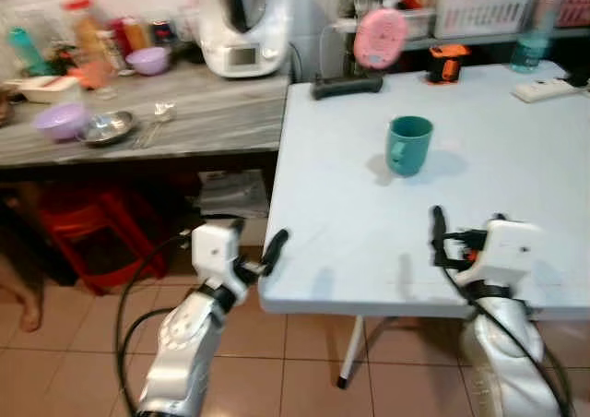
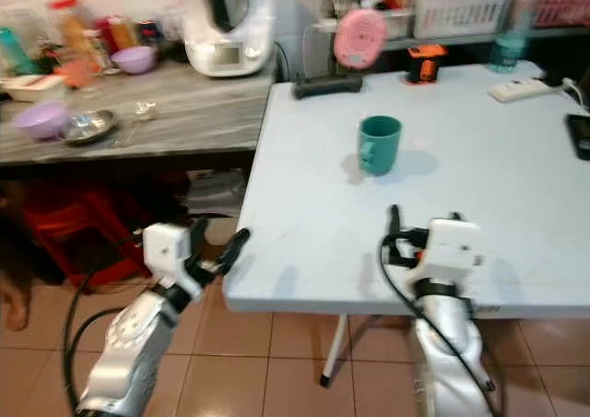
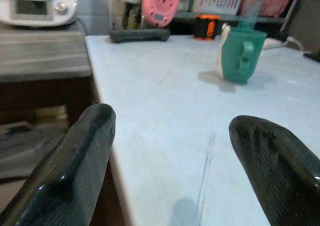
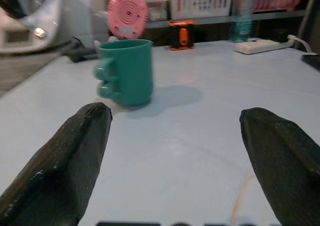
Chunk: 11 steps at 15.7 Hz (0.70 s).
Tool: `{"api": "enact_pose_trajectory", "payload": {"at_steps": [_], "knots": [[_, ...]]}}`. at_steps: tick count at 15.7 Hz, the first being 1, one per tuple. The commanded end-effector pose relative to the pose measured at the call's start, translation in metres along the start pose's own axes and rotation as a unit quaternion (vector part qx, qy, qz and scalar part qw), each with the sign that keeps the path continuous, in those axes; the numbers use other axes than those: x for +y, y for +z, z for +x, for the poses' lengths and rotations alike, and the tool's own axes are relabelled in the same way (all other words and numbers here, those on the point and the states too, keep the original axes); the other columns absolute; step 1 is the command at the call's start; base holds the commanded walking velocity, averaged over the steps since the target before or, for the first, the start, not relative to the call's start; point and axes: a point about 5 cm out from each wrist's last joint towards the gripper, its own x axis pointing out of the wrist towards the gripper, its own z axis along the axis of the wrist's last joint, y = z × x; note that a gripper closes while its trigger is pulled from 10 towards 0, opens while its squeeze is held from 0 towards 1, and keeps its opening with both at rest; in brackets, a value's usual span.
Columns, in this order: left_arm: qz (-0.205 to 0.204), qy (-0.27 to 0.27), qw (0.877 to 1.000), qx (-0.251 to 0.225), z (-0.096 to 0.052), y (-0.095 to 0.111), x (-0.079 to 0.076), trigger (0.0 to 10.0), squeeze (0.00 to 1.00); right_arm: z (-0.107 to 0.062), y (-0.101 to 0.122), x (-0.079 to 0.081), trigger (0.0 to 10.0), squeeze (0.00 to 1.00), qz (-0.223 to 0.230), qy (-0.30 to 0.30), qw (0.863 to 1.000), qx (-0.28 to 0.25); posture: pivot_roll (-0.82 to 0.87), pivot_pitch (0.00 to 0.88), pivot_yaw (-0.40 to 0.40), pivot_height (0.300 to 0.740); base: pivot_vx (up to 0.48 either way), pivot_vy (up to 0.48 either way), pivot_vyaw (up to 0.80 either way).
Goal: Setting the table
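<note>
- Your mug [image 1: 408, 145] is teal and stands upright on the white table [image 1: 516, 196], toward the far half, touching nothing.
- Your right gripper [image 4: 175, 151] hovers over the table's near edge, on the robot's side of the mug and well apart from it; its two fingers [image 4: 75, 156] are spread wide with nothing between them.
- Your left gripper [image 3: 170, 161] sits at the table's near left corner, just off the edge, pointing across the top toward the mug; its fingers [image 3: 80, 156] are also parted and empty.
- Along the table's far edge you have a black power strip [image 1: 347, 86], a pink round gadget [image 1: 380, 36], an orange-and-black item [image 1: 448, 64] and a white power strip [image 1: 547, 89].
- To your left, a grey counter [image 1: 212, 113] carries a purple bowl [image 1: 61, 120], a steel dish [image 1: 107, 127] and a white kitchen machine [image 1: 241, 25].
- Under the counter stands a red stool [image 1: 92, 228].
</note>
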Motion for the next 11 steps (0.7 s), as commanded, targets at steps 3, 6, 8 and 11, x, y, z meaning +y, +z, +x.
{"api": "enact_pose_trajectory", "payload": {"at_steps": [3,6,8,11], "knots": [[0.009,0.011,1.0,0.003,-0.0047,0.0014,0.0096,10.0,0.0,0.0015,0.0042,0.012,10.0,0.0,0.009,0.015,1.0,-0.009,-0.15,0.0,0.122,0.74,0.356,0.0,0.0],[0.009,0.01,1.0,0.002,-0.0043,0.0013,0.0089,10.0,0.0,0.002,0.0055,0.013,10.0,0.0,-0.001,0.018,1.0,-0.012,-0.15,0.0,0.122,0.74,0.355,0.0,0.0],[0.008,0.009,1.0,0.003,-0.0042,0.0008,0.0087,10.0,0.0,0.0018,0.0049,0.0138,10.0,0.0,0.0,0.02,1.0,-0.011,-0.15,0.0,0.122,0.74,0.354,0.0,0.0],[-0.001,0.012,1.0,0.005,-0.0055,-0.0011,0.0086,10.0,0.0,0.0016,0.0045,0.0156,10.0,0.0,0.004,0.023,1.0,-0.01,-0.15,0.0,0.12,0.74,0.214,0.0,0.0]]}}
